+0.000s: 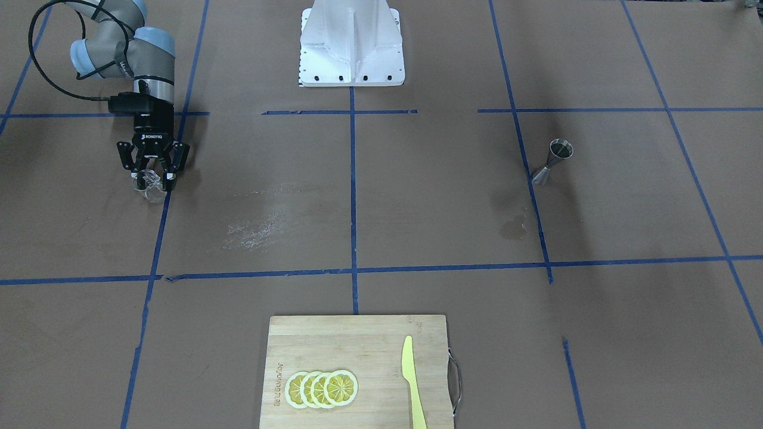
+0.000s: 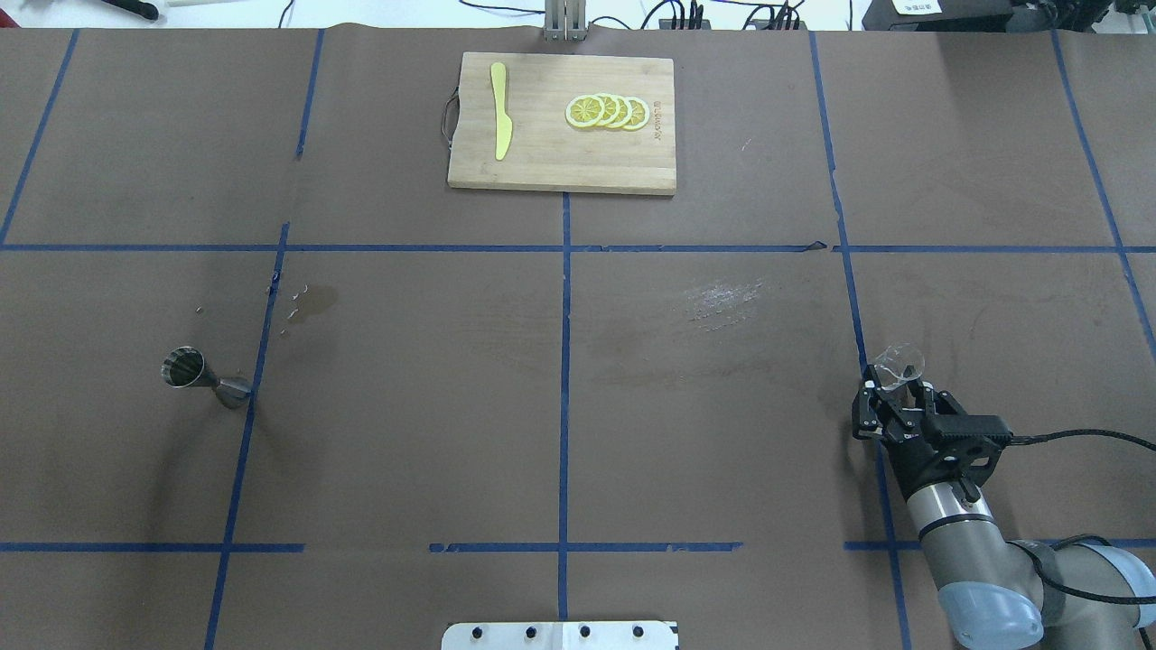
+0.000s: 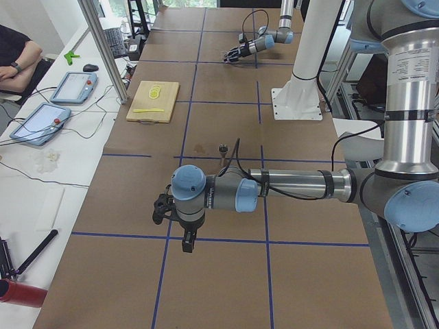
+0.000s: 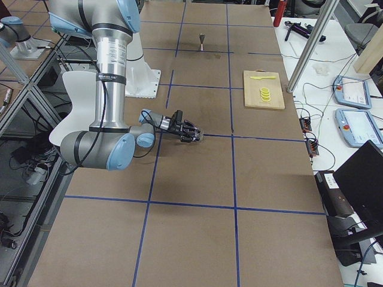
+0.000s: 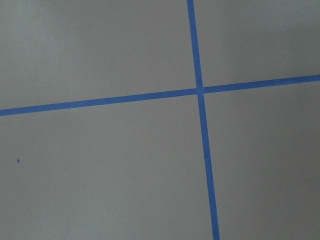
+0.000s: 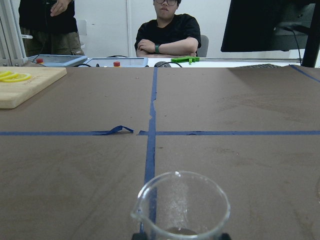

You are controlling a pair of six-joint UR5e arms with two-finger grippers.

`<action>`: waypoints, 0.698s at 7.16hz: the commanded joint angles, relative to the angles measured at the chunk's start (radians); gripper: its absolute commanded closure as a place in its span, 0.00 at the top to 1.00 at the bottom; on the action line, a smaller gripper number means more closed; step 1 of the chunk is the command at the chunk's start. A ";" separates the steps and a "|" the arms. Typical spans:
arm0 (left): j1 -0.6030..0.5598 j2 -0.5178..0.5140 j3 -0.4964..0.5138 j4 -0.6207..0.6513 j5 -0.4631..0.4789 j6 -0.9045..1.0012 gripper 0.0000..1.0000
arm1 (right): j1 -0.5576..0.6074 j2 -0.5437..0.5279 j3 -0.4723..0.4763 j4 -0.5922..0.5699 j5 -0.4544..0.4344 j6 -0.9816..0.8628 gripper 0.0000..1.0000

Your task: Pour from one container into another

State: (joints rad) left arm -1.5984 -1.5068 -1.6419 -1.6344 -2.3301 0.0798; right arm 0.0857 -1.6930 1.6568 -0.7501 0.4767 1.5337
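The clear glass cup [image 2: 900,368] sits between the fingers of my right gripper [image 2: 894,390], which is half open around it low over the table at the right. From the front, the same gripper [image 1: 154,179] reaches nearly level to the cup [image 1: 152,192]. The right wrist view has the cup [image 6: 182,210] upright at bottom centre, spout to the left, with little showing inside. The steel jigger [image 2: 203,377] stands alone far to the left, also seen as the jigger [image 1: 554,159] from the front. My left gripper [image 3: 162,208] shows only from the side, so I cannot tell its state.
A wooden cutting board [image 2: 542,153] at the far middle edge carries lemon slices [image 2: 607,111] and a yellow knife [image 2: 501,122]. A damp stain [image 2: 316,302] marks the paper near the jigger. The white robot base [image 1: 351,44] sits at the middle of the near edge. One operator sits and another stands beyond the far edge.
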 commanded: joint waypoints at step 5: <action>0.000 0.000 0.001 -0.001 0.000 0.000 1.00 | 0.006 -0.010 0.011 0.000 -0.078 -0.018 1.00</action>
State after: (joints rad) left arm -1.5984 -1.5065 -1.6414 -1.6352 -2.3301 0.0798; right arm 0.0887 -1.6951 1.6605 -0.7496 0.4364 1.5283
